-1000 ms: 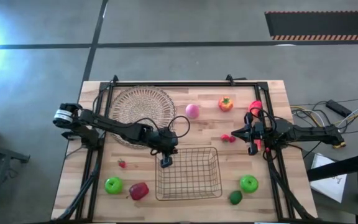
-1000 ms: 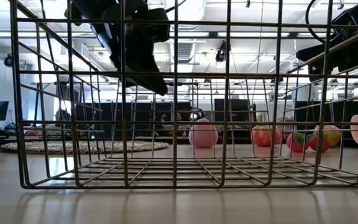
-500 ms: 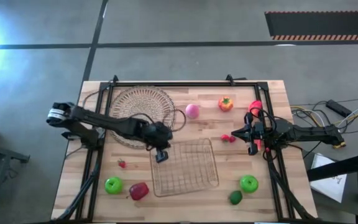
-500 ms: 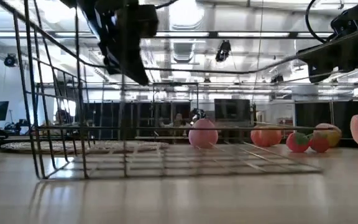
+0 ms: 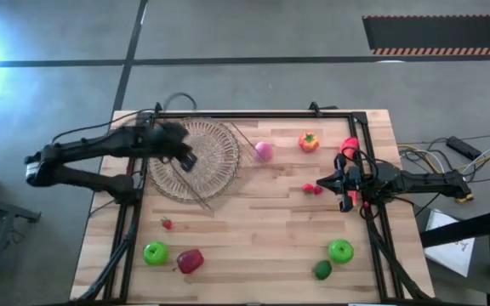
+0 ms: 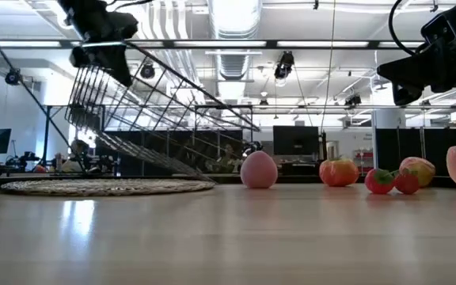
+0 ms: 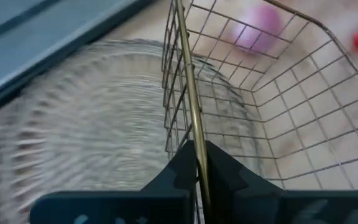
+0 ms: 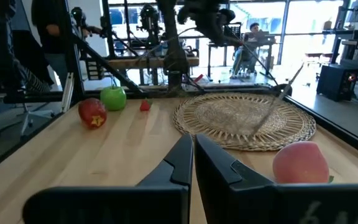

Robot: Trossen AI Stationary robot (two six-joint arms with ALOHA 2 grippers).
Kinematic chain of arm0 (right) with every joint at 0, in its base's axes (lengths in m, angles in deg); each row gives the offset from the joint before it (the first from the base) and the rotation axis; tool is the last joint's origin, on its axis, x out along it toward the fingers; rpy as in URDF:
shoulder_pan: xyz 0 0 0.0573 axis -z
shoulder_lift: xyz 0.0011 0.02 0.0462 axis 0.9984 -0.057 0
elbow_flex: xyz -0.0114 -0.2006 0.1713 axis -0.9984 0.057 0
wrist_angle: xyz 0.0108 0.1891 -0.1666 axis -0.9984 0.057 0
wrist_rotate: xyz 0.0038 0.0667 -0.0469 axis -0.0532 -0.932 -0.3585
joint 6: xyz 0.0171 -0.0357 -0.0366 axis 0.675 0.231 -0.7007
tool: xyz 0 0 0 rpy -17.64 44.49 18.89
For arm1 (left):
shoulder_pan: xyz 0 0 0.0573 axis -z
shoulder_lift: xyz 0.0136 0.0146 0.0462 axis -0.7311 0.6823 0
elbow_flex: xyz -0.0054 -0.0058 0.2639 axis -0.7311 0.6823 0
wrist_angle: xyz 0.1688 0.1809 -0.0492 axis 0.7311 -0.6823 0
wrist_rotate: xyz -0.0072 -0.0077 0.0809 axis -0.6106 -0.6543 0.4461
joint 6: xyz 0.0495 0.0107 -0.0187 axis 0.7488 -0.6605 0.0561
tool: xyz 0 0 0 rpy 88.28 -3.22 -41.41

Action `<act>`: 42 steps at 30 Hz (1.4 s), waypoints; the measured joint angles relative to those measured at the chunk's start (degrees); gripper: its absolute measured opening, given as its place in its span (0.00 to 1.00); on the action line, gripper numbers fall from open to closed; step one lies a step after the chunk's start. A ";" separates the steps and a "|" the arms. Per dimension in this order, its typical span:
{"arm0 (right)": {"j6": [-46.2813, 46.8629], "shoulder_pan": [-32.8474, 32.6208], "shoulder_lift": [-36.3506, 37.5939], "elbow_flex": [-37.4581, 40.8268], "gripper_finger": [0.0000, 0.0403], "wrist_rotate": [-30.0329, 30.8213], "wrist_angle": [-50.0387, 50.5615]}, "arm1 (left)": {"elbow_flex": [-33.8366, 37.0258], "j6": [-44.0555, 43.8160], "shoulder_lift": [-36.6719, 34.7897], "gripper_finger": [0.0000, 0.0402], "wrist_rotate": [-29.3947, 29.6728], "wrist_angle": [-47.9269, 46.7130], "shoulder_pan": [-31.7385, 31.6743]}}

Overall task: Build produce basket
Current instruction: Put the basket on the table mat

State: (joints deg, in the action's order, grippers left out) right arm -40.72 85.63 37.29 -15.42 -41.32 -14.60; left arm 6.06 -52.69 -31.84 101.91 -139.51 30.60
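A round woven mat (image 5: 192, 158) lies flat on the far left part of the wooden table (image 5: 253, 229). A black frame (image 5: 253, 113) runs along the table's edges. Cables (image 5: 424, 155) lie on the grey floor (image 5: 270, 42) at the right.

We see a pale wooden surface (image 5: 253, 229) standing on a grey concrete floor (image 5: 253, 34) crossed by dark lines, with a striped black mat (image 5: 439, 34) at far right. Beyond it, ceiling light strips (image 6: 236, 43), dark monitors (image 6: 295, 141) and large windows (image 8: 260, 25).
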 joint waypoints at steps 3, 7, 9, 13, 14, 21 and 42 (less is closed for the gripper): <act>0.00 0.00 0.00 0.01 0.02 0.01 0.00 | 2.24 1.29 -3.74 0.00 -0.05 0.45 -6.28; 0.00 0.00 0.00 0.02 0.02 0.00 0.00 | 6.32 1.45 -6.99 0.00 0.01 0.03 -12.88; 0.00 0.00 0.00 0.01 0.02 0.00 -0.01 | 8.11 1.32 -8.19 0.00 0.39 0.45 -14.99; 0.00 0.00 0.00 0.01 0.02 0.00 0.00 | 11.40 0.34 -9.59 0.00 2.97 1.03 -16.73; 0.00 0.00 0.00 0.00 0.02 0.00 0.00 | 11.97 -0.32 -9.77 0.00 3.82 1.11 -16.76; 0.00 0.00 0.00 0.01 0.02 0.00 0.00 | 15.00 -1.91 -9.18 0.00 7.76 3.16 -16.79; 0.00 0.00 0.00 0.00 0.02 0.02 0.00 | 15.56 -1.06 -0.12 0.39 8.16 0.47 -17.05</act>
State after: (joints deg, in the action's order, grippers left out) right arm -40.72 85.63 37.29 -15.42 -41.30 -14.60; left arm 21.63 -53.75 -31.96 110.07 -139.04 13.55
